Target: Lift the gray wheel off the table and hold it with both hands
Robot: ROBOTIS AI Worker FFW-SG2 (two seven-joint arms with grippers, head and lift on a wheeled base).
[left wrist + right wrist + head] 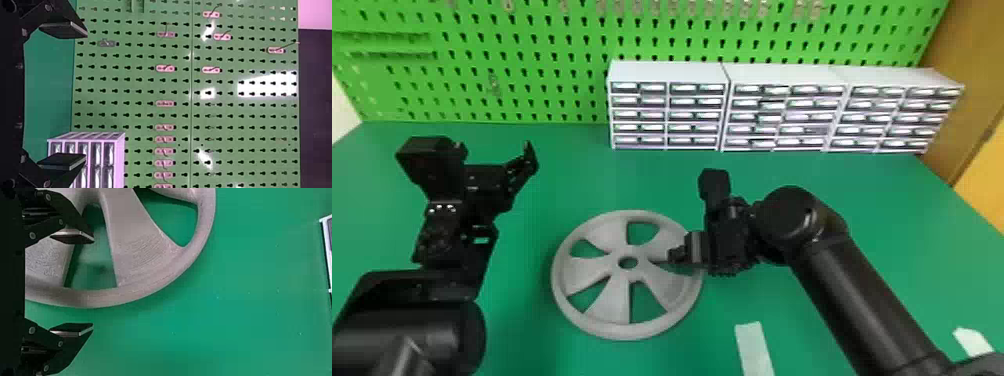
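Observation:
The gray wheel lies flat on the green table, between the two arms. At its right side is my right gripper, over the rim. In the right wrist view, the right gripper is open; one finger is over a window of the wheel and the other is outside the rim, with a gap to it. My left gripper stands apart from the wheel, to its upper left, above the table. The left wrist view has the left gripper open, nothing between its fingers, facing the pegboard.
White drawer cabinets stand along the back of the table at centre and right. Behind them rises a green pegboard with hooks. A pale strip lies near the front, and another pale piece is at the far right.

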